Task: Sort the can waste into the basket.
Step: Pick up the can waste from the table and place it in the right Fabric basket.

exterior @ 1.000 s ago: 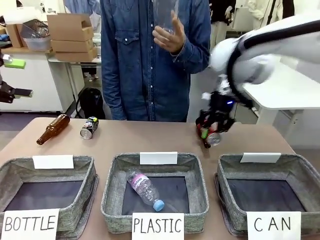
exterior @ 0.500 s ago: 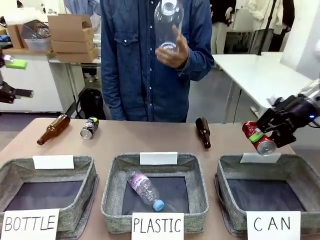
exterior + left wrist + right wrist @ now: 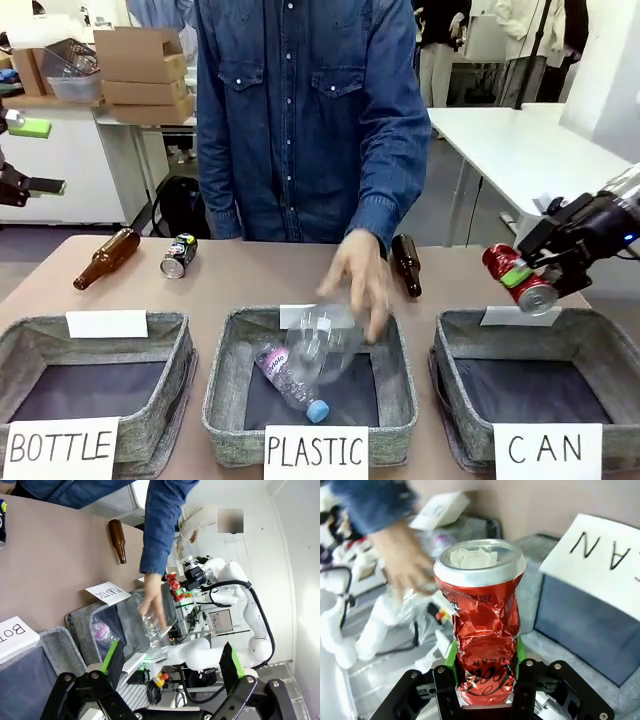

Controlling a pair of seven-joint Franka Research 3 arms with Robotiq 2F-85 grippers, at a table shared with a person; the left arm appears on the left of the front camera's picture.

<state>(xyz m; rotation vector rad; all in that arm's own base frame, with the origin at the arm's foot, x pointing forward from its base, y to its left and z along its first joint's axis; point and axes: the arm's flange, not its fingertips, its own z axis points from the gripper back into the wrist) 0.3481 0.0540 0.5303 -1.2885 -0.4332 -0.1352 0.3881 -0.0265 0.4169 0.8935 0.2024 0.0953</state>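
Pinched crushed red can in right tool, just above the CAN basket at its far rim. Found left tool spread apart. Spotted black can on desk, well apart from that basket.

The brown worktop carries three grey woven containers in a row along its near edge. The bin signed BOTTLE is at the left, the bin signed PLASTIC in the middle and the basket signed CAN at the right, with narrow strips of bare surface between them. Toward the far edge, a brown glass bottle lies on its side at the left, neck pointing down-left. A crushed black can with a yellow-green logo lies just beside its base. A second brown bottle lies well apart from those two, behind the gap between the middle and right containers, neck toward the near side.
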